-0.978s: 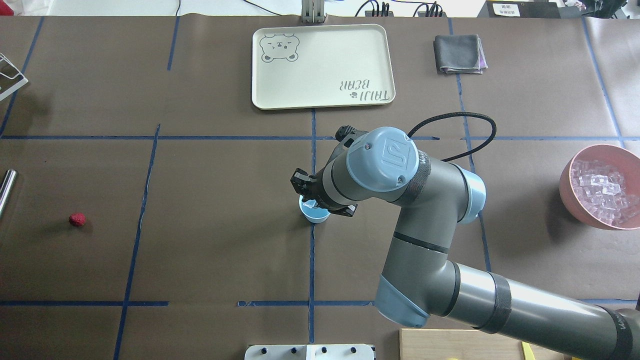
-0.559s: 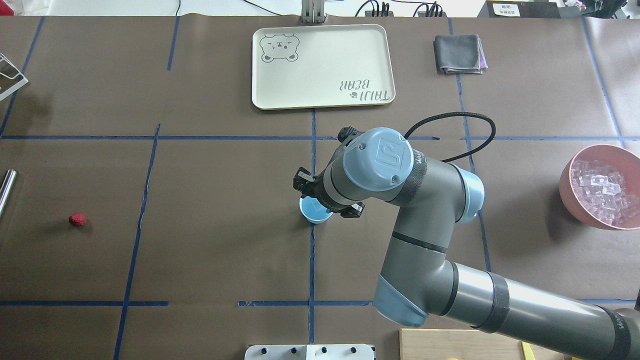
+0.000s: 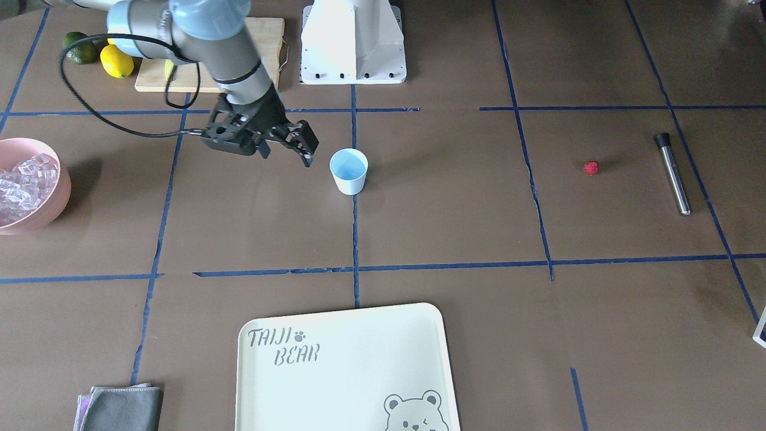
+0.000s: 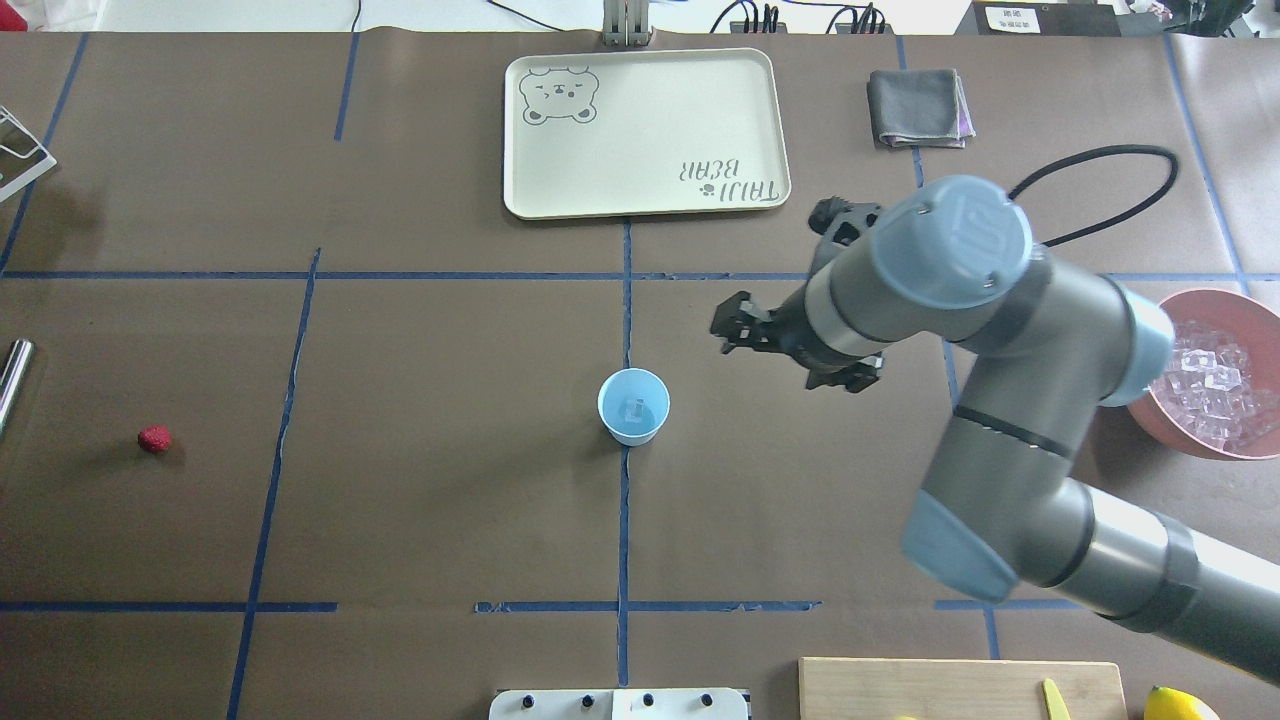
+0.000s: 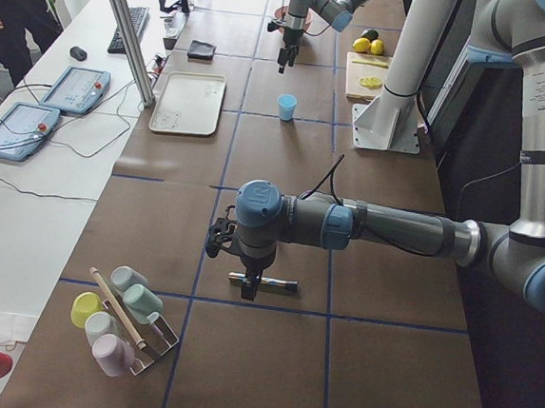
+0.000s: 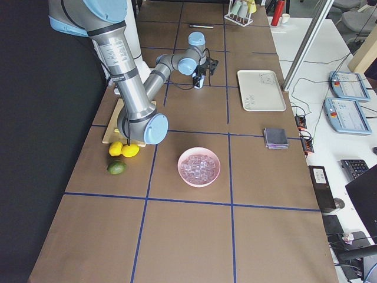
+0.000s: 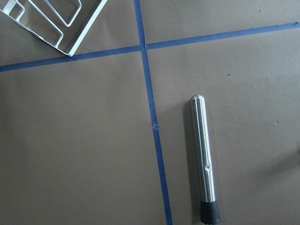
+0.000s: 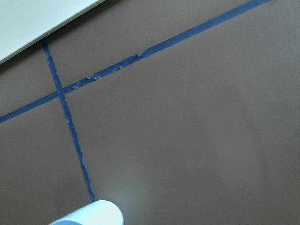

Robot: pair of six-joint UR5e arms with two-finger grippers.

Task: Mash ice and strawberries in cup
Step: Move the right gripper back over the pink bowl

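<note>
The light blue cup [image 4: 633,406] stands upright at the table's middle, and one clear ice cube [image 4: 636,408] lies inside it. More ice [image 4: 1205,375] fills a pink bowl [image 4: 1205,296] at the right edge. A strawberry [image 4: 154,438] lies far left on the table. My right gripper [image 4: 792,352] hangs open and empty to the right of the cup [image 3: 349,170], clear of it. My left gripper [image 5: 247,276] shows only in the exterior left view, above a metal muddler [image 5: 264,282]. I cannot tell whether it is open or shut.
A cream bear tray [image 4: 645,130] and a folded grey cloth [image 4: 918,107] lie at the far side. A wooden board [image 3: 209,54] with lemons [image 3: 116,60] sits by the robot base [image 3: 353,42]. A white wire rack [image 4: 20,150] is far left.
My right gripper has pulled away from over the cup, moving right and slightly farther out. The ice cube that was at its fingers now lies in the cup.
</note>
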